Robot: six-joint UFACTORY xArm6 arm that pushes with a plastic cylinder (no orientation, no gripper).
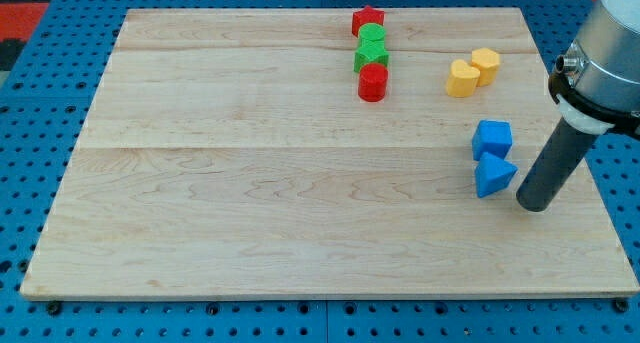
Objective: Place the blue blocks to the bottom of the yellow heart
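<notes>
Two blue blocks lie at the view's right: a blue cube [492, 139] and, touching it just below, a blue triangle [494, 174]. The yellow heart [462, 79] lies above them, with a yellow hexagon block [486, 64] touching its upper right. My tip [533, 203] rests on the board just to the right of and slightly below the blue triangle, a small gap apart from it. The dark rod slants up to the right toward the arm.
A column of blocks stands at the view's top centre: a red star [368, 21], two green blocks [372, 37] [371, 55] and a red cylinder [373, 82]. The wooden board [250, 183] lies on a blue pegboard; its right edge runs close to my tip.
</notes>
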